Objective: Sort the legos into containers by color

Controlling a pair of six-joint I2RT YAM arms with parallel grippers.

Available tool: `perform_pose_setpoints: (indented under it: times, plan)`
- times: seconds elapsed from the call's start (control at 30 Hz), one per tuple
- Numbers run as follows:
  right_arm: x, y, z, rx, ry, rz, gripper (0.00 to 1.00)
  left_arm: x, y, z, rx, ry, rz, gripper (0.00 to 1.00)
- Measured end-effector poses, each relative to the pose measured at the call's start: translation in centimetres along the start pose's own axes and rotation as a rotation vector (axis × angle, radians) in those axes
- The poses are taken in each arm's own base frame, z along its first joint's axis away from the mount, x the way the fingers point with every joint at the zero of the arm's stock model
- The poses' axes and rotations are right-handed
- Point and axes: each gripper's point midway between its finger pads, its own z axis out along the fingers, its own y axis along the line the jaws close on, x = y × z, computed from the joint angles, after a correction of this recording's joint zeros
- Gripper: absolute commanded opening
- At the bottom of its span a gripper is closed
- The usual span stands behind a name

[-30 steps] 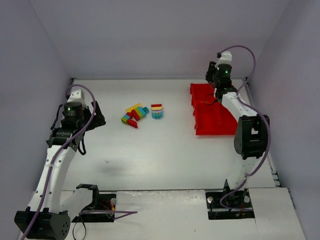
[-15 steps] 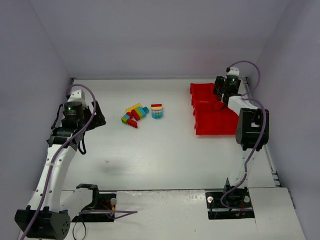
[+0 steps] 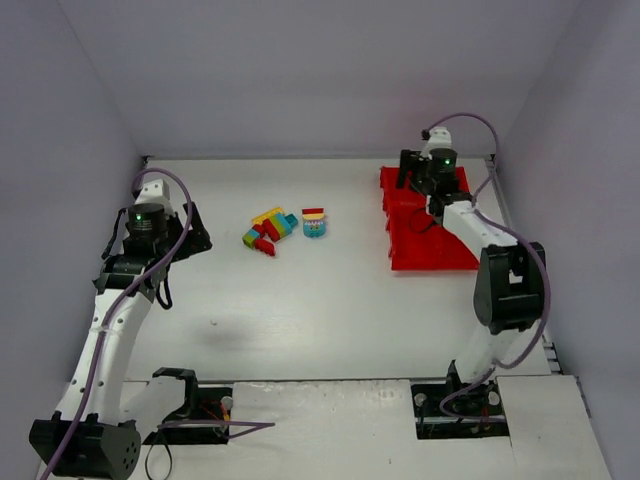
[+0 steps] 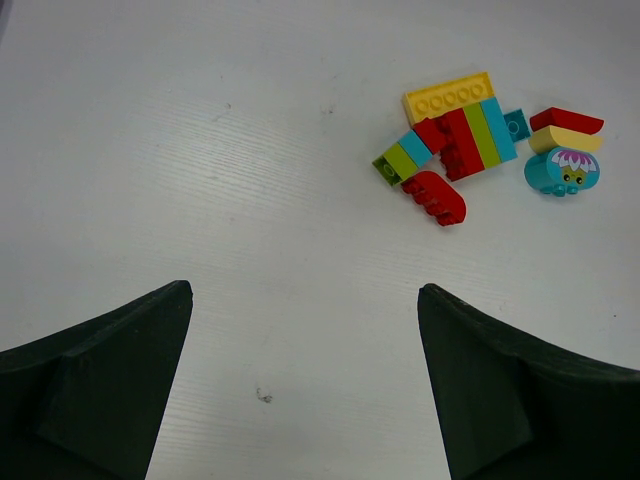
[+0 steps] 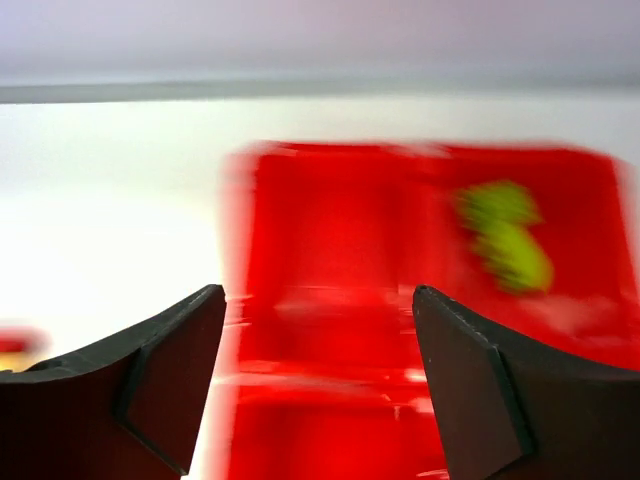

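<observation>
Risk: the legos [image 3: 272, 230] touch each other, so closing on one prob. drags neighbours or grabs two colours. Cluster sits mid-table, long axis approx. 8→2 o'clock in top view; red tray [image 3: 432, 258] is well apart at its 3 o'clock. L gripper [image 4: 305, 295] wide, empty, bricks at its 1 o'clock. R gripper [image 5: 318, 300] wide, empty, over tray; green blob [image 5: 505, 235] in one bin, too blurred to ID.

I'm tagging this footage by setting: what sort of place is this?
Probably a robot lab test cell: pale walls enclose a white table, two arms bolted at its near edge, toy bricks and a red tray as props.
</observation>
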Motion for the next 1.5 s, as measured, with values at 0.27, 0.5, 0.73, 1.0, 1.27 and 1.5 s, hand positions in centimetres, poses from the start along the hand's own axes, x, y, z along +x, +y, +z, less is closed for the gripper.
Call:
perform_pose_setpoints:
  times: [0.27, 0.5, 0.73, 1.0, 1.27, 1.5]
  plan:
    - [-2.1, 19.8, -9.0, -0.488, -0.104, -0.122, 0.67, 0.0, 0.0, 0.0, 0.0, -0.002, 0.0, 0.88]
    - [6.5, 31.1, -12.0, -0.77, 0.044, -0.267, 0.68, 0.0, 0.0, 0.0, 0.0, -0.002, -0.001, 0.88]
    - [14.3, 37.1, -10.7, -0.885, 0.187, -0.389, 0.68, 0.0, 0.0, 0.0, -0.001, -0.002, 0.0, 0.88]
    - [18.6, 40.3, -8.7, -0.913, 0.241, -0.455, 0.66, 0.0, 0.0, 0.0, 0.0, -0.002, 0.0, 0.88]
    - [20.3, 41.2, -7.0, -0.883, 0.237, -0.504, 0.43, -0.1, 0.0, -0.1, 0.001, -0.004, 0.0, 0.88]
    - [20.2, 40.8, -6.7, -0.842, 0.21, -0.52, 0.0, -0.1, 0.0, -0.1, 0.001, -0.004, 0.0, 0.88]
